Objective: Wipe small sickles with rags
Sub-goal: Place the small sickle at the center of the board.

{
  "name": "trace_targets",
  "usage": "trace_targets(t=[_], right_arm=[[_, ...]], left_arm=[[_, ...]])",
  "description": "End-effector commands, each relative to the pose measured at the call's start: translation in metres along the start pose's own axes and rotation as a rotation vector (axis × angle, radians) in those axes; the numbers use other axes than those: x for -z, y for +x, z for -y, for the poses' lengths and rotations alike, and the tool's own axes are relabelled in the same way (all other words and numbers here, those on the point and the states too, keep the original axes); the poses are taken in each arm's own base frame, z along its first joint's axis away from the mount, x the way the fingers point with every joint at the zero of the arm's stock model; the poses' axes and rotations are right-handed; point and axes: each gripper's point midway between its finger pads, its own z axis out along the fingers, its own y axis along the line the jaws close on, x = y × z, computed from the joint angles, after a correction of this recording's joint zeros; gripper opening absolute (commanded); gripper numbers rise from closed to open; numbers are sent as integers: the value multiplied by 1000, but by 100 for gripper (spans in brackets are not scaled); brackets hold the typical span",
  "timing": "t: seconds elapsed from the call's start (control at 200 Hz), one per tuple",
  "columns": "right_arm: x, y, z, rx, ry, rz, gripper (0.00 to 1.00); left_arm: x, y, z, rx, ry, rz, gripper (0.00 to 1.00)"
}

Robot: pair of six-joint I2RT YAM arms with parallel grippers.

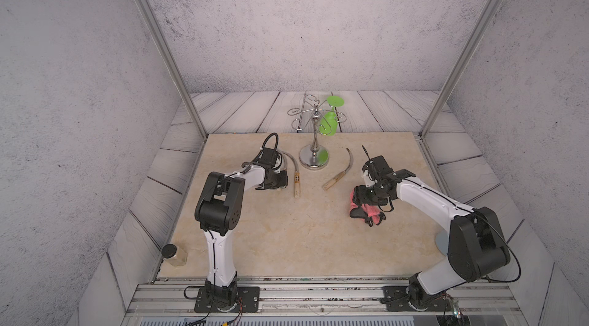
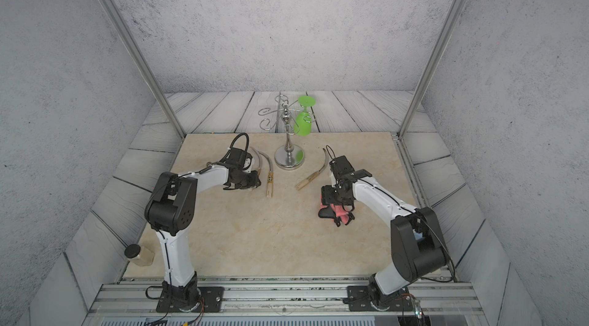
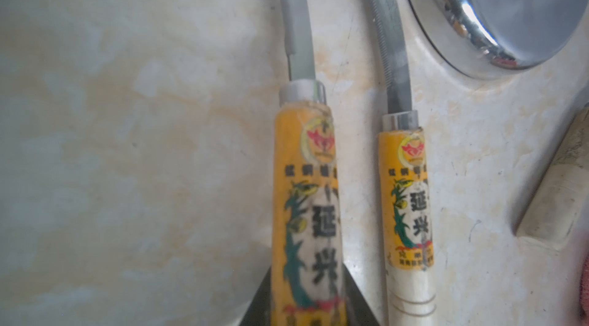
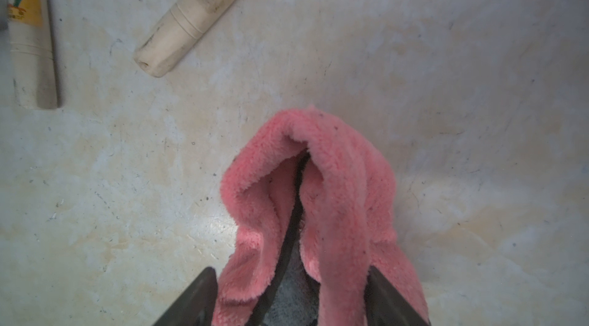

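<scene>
I am working a two-arm rig over a pale stone table (image 1: 287, 238), and I place everything from the chrome stand (image 1: 314, 161) at its rear centre.

My left gripper (image 3: 307, 305) sits low just left of the stand, its jaws set narrowly against the yellow-labelled handle of one labelled sickle (image 3: 306, 212). A second labelled sickle (image 3: 411, 206) lies flat just beside it, with its toothed blade curving close past the stand's base. A plain sickle (image 1: 334, 180) lies right of the stand.

My right gripper (image 4: 293, 295) is further right and nearer the arm bases. Its jaws stand wide, and the bunched pink rag (image 4: 334, 181) fills the gap between them. How firmly they press, I cannot tell.

Blade and cloth are well apart, so I judge no wiping stroke is under way. The next move calls for bringing the two together over the bare tabletop in front of the stand, which looks roomiest.

The stand's wire arms, a green goblet (image 1: 330, 120) hung on them and the neighbouring blade crowd the rear. A jar (image 1: 173, 254) sits at the near left corner.
</scene>
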Motion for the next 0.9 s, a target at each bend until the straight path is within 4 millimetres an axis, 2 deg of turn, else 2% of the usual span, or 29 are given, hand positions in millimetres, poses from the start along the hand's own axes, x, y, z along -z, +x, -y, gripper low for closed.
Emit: trace_targets(t=[0.0, 0.29, 0.45, 0.681, 0.731, 0.776, 0.841, 0.866, 0.891], right_arm=[[8, 4, -3, -2, -15, 15, 74], [9, 3, -6, -3, -25, 18, 75], [12, 1, -5, 0, -20, 28, 76], [22, -4, -5, 26, -9, 43, 97], [25, -6, -5, 31, -5, 49, 99], [28, -6, -4, 34, 2, 56, 99], [33, -7, -3, 38, 11, 69, 99], [35, -8, -2, 36, 14, 75, 99], [37, -8, -2, 38, 16, 81, 99]], left_arm=[[-15, 21, -21, 26, -54, -76, 32], [-7, 18, -23, 33, -65, -60, 40], [16, 11, -21, 35, -86, -16, 50], [64, 1, -21, 32, -142, 73, 60], [76, 0, -21, 34, -156, 93, 67], [86, -1, -23, 37, -172, 111, 68], [101, -3, -25, 48, -191, 142, 79], [106, -2, -26, 52, -198, 149, 96], [112, -2, -28, 59, -205, 159, 100]])
